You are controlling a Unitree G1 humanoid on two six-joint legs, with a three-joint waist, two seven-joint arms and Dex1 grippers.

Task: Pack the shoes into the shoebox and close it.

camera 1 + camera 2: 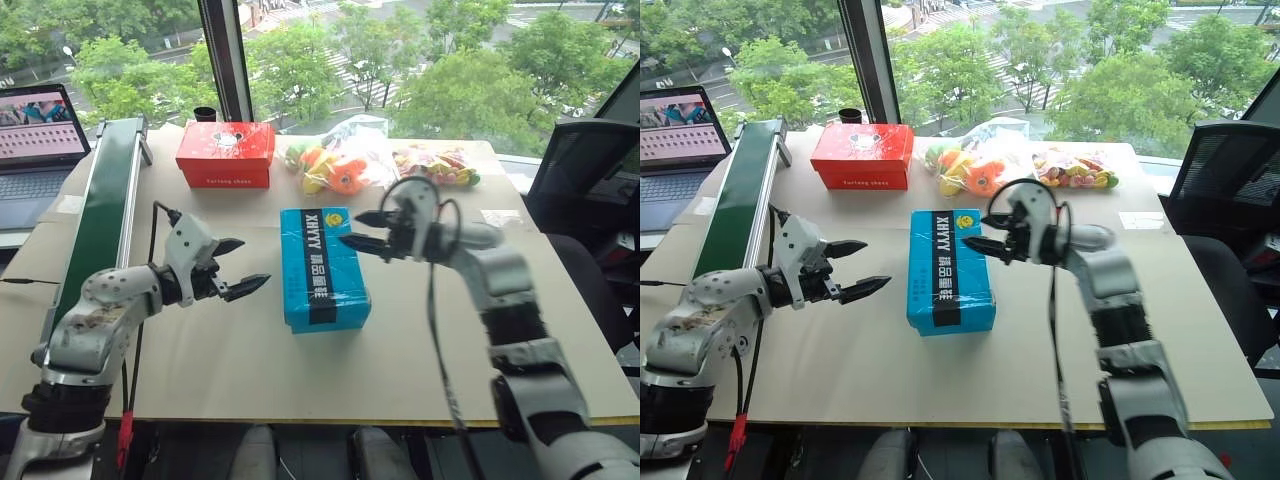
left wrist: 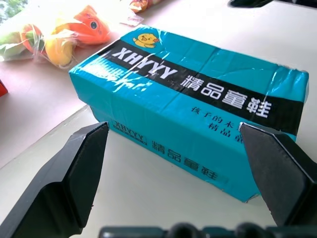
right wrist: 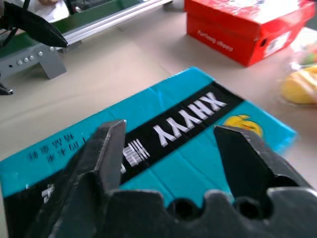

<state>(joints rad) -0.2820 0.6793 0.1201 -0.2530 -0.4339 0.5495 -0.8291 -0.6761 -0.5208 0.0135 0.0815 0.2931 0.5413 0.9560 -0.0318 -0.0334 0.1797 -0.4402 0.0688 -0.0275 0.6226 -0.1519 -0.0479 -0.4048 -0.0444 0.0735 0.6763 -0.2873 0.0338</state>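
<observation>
The blue shoebox (image 1: pixel 322 270) lies in the middle of the table with its lid down and the black band with white lettering on top. The shoes are out of view. To the left of the box my left gripper (image 1: pixel 255 262) hovers open, pointing at its long side; its fingers (image 2: pixel 74 173) frame that side (image 2: pixel 198 114) with nothing between them. My right gripper (image 1: pixel 350 229) is open above the far right part of the lid (image 3: pixel 208 114), empty, fingers (image 3: pixel 106 153) spread over the lettering.
A red-orange shoebox (image 1: pixel 226 154) stands at the back left. Beside it lie a clear bag of plush toys (image 1: pixel 335 168) and a second bag of colourful things (image 1: pixel 437 165). A green conveyor (image 1: pixel 105 200) runs along the left, a laptop (image 1: pixel 35 130) beyond it. A black chair (image 1: pixel 590 180) stands right.
</observation>
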